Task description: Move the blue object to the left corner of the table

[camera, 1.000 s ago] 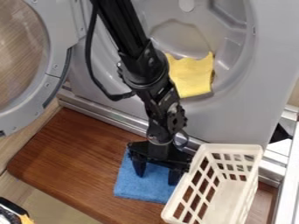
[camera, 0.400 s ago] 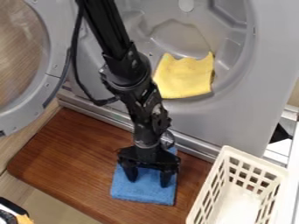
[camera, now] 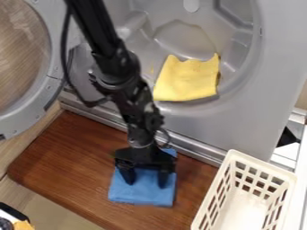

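My gripper [camera: 146, 183] hangs over the wooden board, its two fingers spread apart and pointing down onto the blue cloth [camera: 141, 194]. The tips seem to rest on the cloth's upper surface, and no fold is visibly pinched between them. Lying flat, the cloth is roughly square and sits near the board's middle, with its upper part partly hidden beneath the gripper body.
A cream plastic basket [camera: 225, 176] stands at the lower right. Behind the board [camera: 72, 157] rises a grey machine front, with a yellow cloth [camera: 189, 81] in its round opening. Its round door [camera: 53, 81] hangs open at the upper left. A dark-and-orange object is at the lower-left edge.
Gripper and blue cloth have shifted left together, the fingers still apart. The basket moved right and turned a little between the two earlier frames, and has stayed put since.
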Motion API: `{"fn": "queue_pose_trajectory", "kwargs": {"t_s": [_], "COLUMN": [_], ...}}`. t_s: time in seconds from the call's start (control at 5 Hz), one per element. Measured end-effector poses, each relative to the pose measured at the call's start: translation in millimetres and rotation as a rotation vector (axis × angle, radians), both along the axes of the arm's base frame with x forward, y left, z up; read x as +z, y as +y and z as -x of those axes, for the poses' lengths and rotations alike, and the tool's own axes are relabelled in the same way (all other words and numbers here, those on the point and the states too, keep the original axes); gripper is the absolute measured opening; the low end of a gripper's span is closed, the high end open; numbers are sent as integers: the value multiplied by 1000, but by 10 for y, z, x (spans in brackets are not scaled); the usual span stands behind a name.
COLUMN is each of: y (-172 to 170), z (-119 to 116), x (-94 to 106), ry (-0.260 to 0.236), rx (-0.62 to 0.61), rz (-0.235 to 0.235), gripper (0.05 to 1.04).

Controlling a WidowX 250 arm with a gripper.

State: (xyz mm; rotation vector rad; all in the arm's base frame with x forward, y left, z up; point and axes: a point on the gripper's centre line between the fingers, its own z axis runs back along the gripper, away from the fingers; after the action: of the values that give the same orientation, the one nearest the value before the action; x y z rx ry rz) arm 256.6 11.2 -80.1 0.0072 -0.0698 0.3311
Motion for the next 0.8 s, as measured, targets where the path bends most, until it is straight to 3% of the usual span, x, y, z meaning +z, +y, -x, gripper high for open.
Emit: {"fn": "queue_pose_trajectory", "kwargs": {"t_s": [0.8], "y": [831], "z": [114], "x": [34], "ry": [18], "rx": [201], "rz": [11], "gripper": [999]}}
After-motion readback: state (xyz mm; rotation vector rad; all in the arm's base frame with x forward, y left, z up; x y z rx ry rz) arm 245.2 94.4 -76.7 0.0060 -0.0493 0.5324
